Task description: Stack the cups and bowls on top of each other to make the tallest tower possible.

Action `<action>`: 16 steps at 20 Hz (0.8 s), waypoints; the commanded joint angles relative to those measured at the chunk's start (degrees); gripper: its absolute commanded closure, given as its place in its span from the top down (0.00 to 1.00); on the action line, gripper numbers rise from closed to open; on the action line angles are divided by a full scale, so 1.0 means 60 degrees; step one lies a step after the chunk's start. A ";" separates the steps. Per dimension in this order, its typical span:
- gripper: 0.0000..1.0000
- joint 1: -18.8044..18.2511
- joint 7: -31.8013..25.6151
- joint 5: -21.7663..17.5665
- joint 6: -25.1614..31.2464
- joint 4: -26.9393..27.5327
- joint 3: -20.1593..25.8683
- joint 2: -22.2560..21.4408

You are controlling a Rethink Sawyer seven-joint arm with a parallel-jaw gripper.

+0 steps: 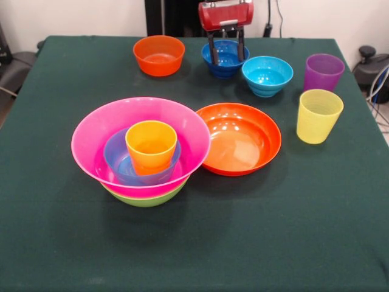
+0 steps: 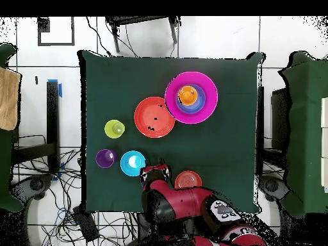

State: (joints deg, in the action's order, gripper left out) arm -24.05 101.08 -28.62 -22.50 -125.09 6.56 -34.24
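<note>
The tower stands at front left: a lime green bowl point(image 1: 146, 198) holds the big pink bowl point(image 1: 97, 143), then a small blue bowl point(image 1: 117, 159) and an orange cup point(image 1: 151, 146). From overhead the tower point(image 2: 206, 96) shows with the orange cup point(image 2: 187, 96) on top. My gripper point(image 1: 227, 56) is open at the table's far side. Its fingers point(image 1: 213, 52) reach down over a dark blue bowl point(image 1: 226, 67). Overhead, the gripper point(image 2: 155, 172) hides that bowl. Loose pieces are a shallow orange bowl point(image 1: 238, 139), a small orange bowl point(image 1: 159, 55), a cyan bowl point(image 1: 267, 75), a purple cup point(image 1: 323, 72) and a yellow cup point(image 1: 319, 115).
Everything sits on a dark green cloth-covered table point(image 1: 73, 243). Overhead, the shallow orange bowl point(image 2: 154, 117) touches the tower's left side, and the yellow cup point(image 2: 115, 129), purple cup point(image 2: 104, 157), cyan bowl point(image 2: 132, 163) and small orange bowl point(image 2: 188, 180) lie toward the arm.
</note>
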 commanded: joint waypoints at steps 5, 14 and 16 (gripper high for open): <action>1.00 -0.0491 0.0843 -0.0180 0.1943 0.0400 0.0872 0.0082; 1.00 -0.0617 0.0576 -0.0594 0.1952 0.0666 0.0710 0.0560; 1.00 -0.0678 0.0532 -0.0677 0.1985 0.0733 0.0757 0.0650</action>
State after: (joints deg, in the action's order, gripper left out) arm -27.97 101.08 -29.07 -16.63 -125.08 7.37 -33.90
